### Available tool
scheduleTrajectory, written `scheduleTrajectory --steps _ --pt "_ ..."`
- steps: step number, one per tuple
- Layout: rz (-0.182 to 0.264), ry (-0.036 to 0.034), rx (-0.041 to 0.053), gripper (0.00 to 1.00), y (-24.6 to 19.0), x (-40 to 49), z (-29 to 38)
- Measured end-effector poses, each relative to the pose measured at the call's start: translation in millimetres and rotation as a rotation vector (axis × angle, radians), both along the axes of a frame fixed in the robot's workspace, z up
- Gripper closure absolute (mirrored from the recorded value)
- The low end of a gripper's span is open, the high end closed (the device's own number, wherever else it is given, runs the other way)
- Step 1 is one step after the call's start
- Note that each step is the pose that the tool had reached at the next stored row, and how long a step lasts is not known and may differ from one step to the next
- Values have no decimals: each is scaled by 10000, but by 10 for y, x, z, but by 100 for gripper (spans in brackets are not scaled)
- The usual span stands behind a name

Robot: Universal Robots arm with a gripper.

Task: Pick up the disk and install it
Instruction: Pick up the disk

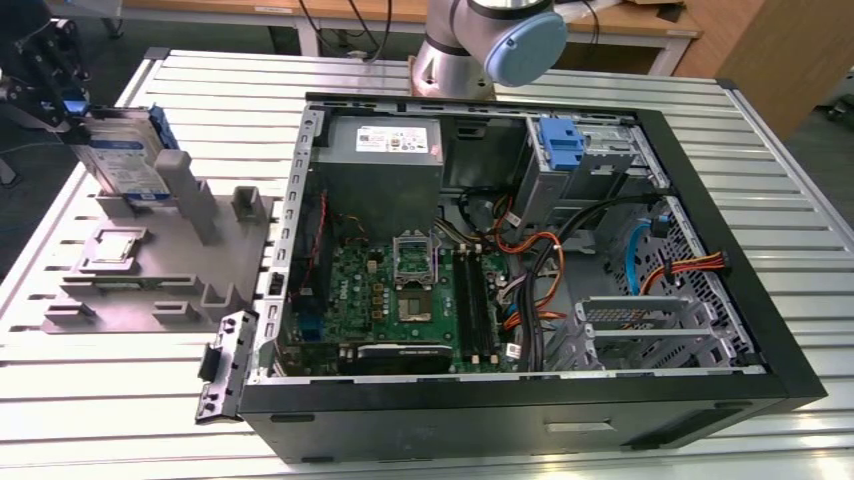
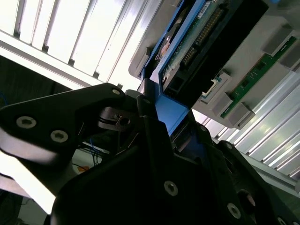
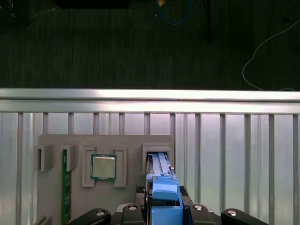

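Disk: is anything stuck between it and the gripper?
No, nothing visible. The gripper is clamped right on the disk by its blue edge, above the grey holder on the exterior view's left.

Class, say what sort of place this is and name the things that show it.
Probably a robotics lab for computer assembly: an open computer case lies on a slatted metal table, beside a grey parts fixture, with a robot arm behind.
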State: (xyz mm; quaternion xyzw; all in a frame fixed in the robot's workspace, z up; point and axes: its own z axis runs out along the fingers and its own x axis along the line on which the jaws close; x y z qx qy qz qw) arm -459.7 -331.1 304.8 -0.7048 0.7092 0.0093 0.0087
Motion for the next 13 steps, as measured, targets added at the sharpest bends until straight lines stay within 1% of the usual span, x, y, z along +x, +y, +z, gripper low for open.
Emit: scheduleTrajectory --steps 6,13 --pt "0 3 -1 64 0 0 4" --pt "0 3 -1 64 0 0 44"
